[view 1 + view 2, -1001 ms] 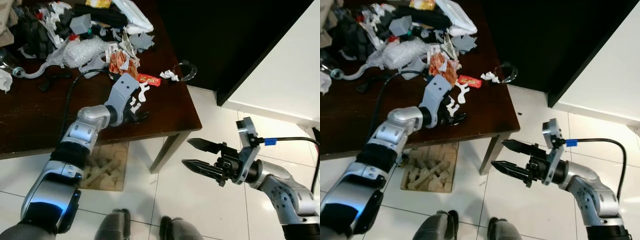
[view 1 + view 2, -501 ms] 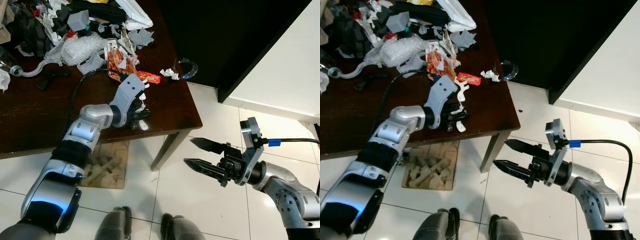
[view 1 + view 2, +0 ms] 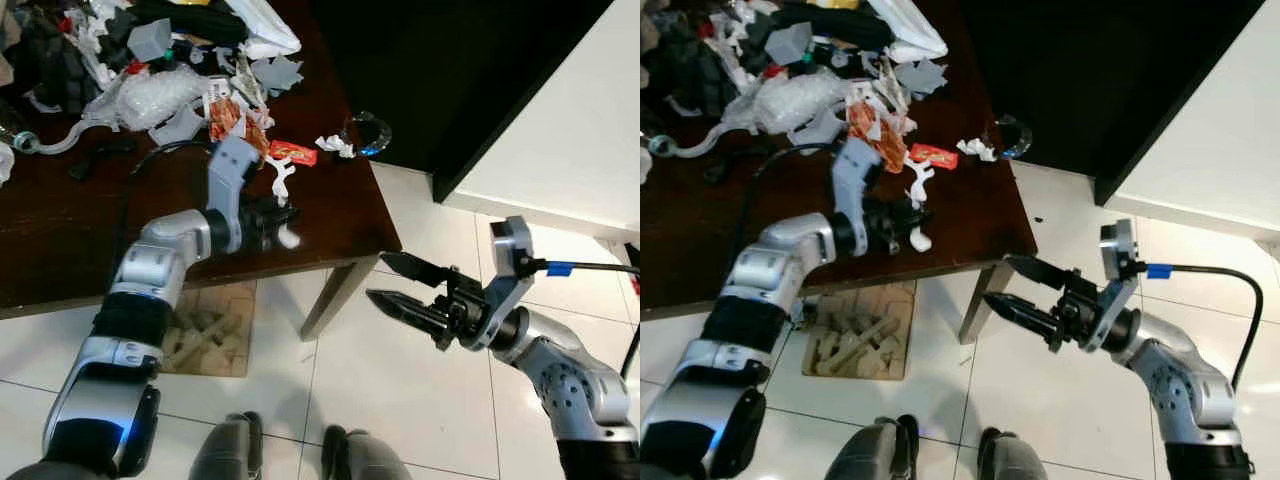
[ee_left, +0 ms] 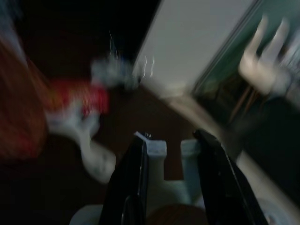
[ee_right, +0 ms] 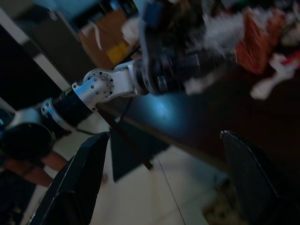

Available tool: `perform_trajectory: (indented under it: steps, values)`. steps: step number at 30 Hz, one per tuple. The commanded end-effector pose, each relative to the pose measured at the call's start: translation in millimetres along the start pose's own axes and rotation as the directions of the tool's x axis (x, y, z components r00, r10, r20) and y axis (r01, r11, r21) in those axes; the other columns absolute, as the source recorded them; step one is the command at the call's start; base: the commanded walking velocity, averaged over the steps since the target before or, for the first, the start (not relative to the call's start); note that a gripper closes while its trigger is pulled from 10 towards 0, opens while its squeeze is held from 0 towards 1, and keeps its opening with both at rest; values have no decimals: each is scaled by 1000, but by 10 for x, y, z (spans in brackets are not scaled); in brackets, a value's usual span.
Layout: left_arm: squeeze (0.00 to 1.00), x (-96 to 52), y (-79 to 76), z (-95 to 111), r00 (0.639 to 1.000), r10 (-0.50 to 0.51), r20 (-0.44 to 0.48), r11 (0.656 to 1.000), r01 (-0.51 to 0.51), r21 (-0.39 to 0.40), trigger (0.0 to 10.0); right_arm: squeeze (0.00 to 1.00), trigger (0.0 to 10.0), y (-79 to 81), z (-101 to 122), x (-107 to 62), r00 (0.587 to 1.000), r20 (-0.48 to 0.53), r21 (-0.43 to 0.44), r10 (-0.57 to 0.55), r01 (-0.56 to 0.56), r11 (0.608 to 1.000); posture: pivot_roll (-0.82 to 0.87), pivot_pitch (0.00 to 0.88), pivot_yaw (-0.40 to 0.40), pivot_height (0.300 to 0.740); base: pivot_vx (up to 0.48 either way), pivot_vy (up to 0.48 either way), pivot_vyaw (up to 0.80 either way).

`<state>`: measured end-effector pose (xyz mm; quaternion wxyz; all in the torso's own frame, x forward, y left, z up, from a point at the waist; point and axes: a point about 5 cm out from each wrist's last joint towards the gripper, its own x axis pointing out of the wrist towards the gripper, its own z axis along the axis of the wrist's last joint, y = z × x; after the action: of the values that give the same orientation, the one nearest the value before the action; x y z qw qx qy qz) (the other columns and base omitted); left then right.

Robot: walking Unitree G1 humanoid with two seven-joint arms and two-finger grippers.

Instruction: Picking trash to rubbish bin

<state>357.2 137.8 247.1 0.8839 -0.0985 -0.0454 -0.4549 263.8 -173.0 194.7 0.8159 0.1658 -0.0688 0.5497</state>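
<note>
Your left gripper [image 3: 283, 222] sits low over the dark wooden table [image 3: 60, 240], its fingers closed on a white plastic scrap [image 3: 917, 240] near the front edge, with the main trash pile [image 3: 170, 70] well behind it. Lift straight up before swinging away, so the scrap doesn't drag the red wrapper [image 3: 293, 153] along. Your right gripper [image 3: 405, 285] hangs over the tiled floor [image 3: 380, 380], wide apart and empty; keep it clear.
</note>
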Motion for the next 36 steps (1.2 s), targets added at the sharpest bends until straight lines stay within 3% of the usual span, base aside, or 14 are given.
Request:
perform_trajectory:
  steps: [1,4,7,11,12,16,18,19,20,22,24,28,31,36]
  values:
    - [0,-16,-72,144,993,-44,109,998,50,-47,10000,0,10000,-14,-11,-48,999,33,21,-5,4,1000,31,225,-60,740,0,0,0]
    - [0,-113,-183,391,957,-103,270,990,125,-67,10000,0,10000,-50,4,22,997,74,25,13,-15,1000,58,198,-63,740,0,0,0]
    - [0,-201,-358,445,916,-184,357,972,223,-71,10000,0,10000,-103,-14,122,994,106,25,13,-16,1000,86,176,-67,740,0,0,0]
    - [0,-250,-580,311,895,-267,358,948,311,-70,10000,0,10000,-159,-43,230,991,130,22,-19,17,1000,103,158,-66,740,0,0,0]
    - [0,-295,-739,153,889,-320,326,925,367,-94,10000,0,10000,-223,-58,303,987,150,30,-61,57,998,116,147,-66,740,0,0,0]
    - [0,-357,-865,-31,890,-350,294,907,400,-132,10000,0,10000,-321,-90,371,978,163,53,-131,124,991,126,134,-65,740,0,0,0]
    - [0,-402,-837,-325,937,-244,252,923,304,-237,10000,0,10000,-513,-124,402,947,162,94,-277,264,960,153,109,-62,740,0,0,0]
    - [0,-402,-837,-325,937,-244,252,923,304,-237,10000,0,10000,-513,-124,402,947,162,94,-277,264,960,153,109,-62,740,0,0,0]
    - [0,-438,-805,-541,967,-156,204,928,214,-305,10000,0,10000,-657,-160,426,909,153,110,-387,374,921,169,100,-65,740,0,0,0]
    - [0,-449,-797,-586,973,-135,188,930,190,-314,10000,0,10000,-688,-170,433,899,151,113,-410,397,911,169,100,-65,740,0,0,0]
    - [0,-484,-735,-793,991,-30,128,931,75,-358,10000,0,10000,-769,-245,483,871,103,119,-481,469,875,196,98,-74,740,0,0,0]
    - [0,-514,-707,-897,996,28,83,932,4,-364,10000,0,10000,-808,-302,509,854,70,114,-515,506,855,199,96,-77,740,0,0,0]
    - [0,-580,-615,-1158,989,142,-26,924,-143,-354,10000,0,10000,-890,-418,513,808,15,119,-590,584,803,206,98,-83,740,0,0,0]
    - [0,-831,-524,-1724,926,254,-279,899,-332,-284,10000,0,10000,-917,-478,528,801,1,108,-599,595,796,212,93,-80,740,0,0,0]
